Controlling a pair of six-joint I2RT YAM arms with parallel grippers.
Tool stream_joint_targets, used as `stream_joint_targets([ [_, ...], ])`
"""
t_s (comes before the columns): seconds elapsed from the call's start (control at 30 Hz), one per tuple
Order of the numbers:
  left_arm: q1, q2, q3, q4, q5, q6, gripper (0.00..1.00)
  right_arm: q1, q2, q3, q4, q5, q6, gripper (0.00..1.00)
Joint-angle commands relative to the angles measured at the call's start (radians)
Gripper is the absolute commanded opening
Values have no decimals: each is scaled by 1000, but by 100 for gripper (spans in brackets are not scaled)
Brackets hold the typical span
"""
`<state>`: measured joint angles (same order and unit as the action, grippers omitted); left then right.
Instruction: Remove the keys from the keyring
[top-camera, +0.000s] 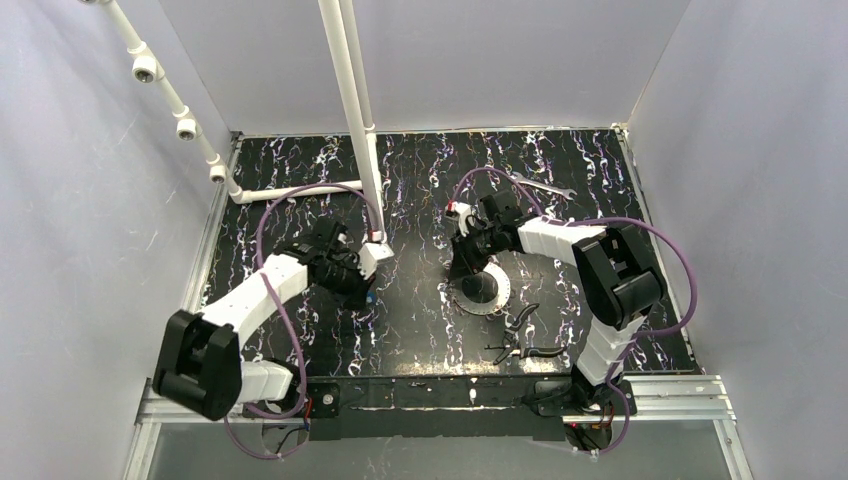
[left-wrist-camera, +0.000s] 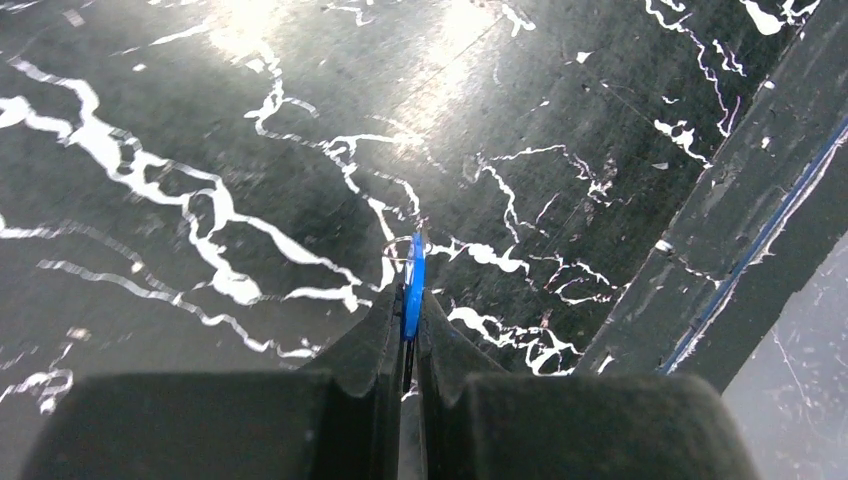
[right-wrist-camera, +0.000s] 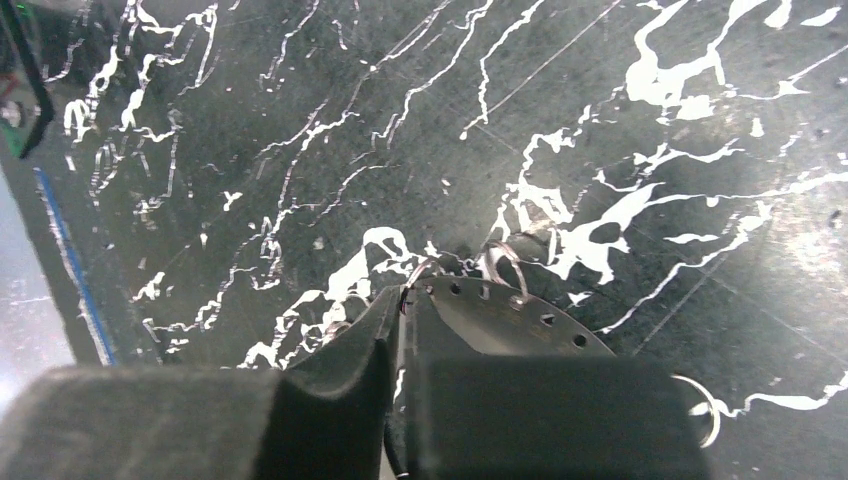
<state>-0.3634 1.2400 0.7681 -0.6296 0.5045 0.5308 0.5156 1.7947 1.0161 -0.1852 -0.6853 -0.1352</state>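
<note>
Black fingers of the left tool fill the foreground of its wrist view. They are pressed together on the blue head of a key, held edge-on just above the marbled tabletop. A thin wire loop shows at the key's tip. The key sits well apart from the keyring, which suggests it is already off and is being carried away to be let go.

To the right, the right tool meets the rim of the flat, hole-punched keyring, apparently to steady it. Whether its fingers pinch the rim or merely stand beside it cannot be told. Several small wire loops hang from the ring's holes, though no further key can be made out. Close by the ring lie pliers, and a wrench rests near the far edge.
</note>
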Motion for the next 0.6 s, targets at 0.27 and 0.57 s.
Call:
stream_joint_targets([
  [0.27, -178, 222, 152, 102, -92, -116, 0, -37, -93, 65, -112, -34, -30, 64],
  [0.57, -241, 357, 196, 146, -182, -197, 2, -159, -206, 29, -119, -47, -40, 98],
])
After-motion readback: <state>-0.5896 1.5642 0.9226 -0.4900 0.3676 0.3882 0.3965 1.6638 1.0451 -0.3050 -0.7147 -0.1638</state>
